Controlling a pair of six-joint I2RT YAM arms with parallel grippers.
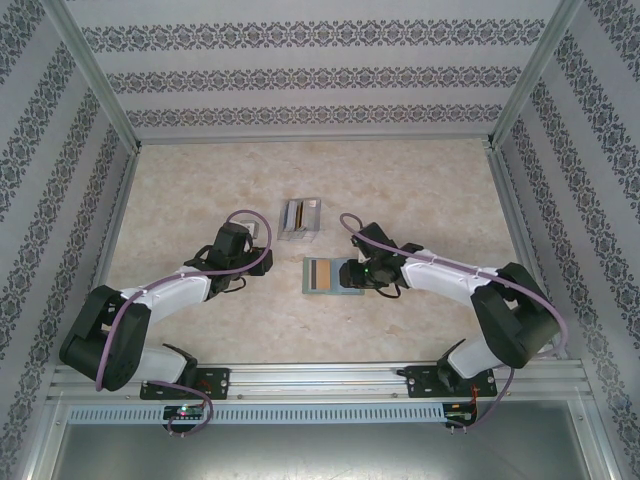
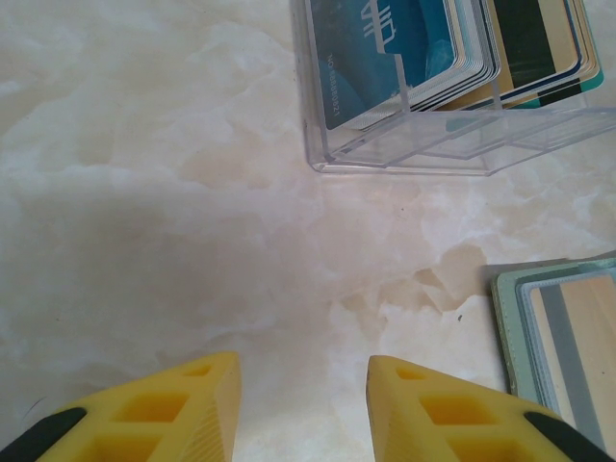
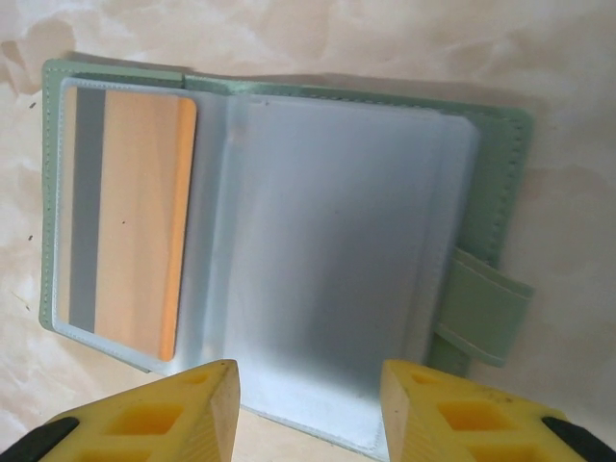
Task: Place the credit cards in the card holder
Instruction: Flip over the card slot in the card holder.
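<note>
Twin black-and-white arms on an aluminium rail (image 1: 320, 378)
Above the rail, left arm (image 1: 165, 290) and right arm (image 1: 450, 272) show white shells, black joints, purple cables (image 1: 108, 345); left gripper (image 2: 303, 409) and right gripper (image 3: 310, 414) have yellow, hollow-celled wedge fingers (image 2: 164, 414).

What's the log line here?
left claw open, empty | right claw open over card holder | one card pocketed | other cards in rack

card holder (image 3: 500, 192) grey-green, lt blue pockets (image 3: 327, 241); card (image 3: 140, 221) inside tan-orange w/ grey stripe. rack (image 2: 433, 144) clear, its cards (image 2: 375, 48) blue & teal. surface (image 2: 144, 192) beige marbled. left tool (image 2: 303, 385), right tool (image 3: 310, 390) yellow.
</note>
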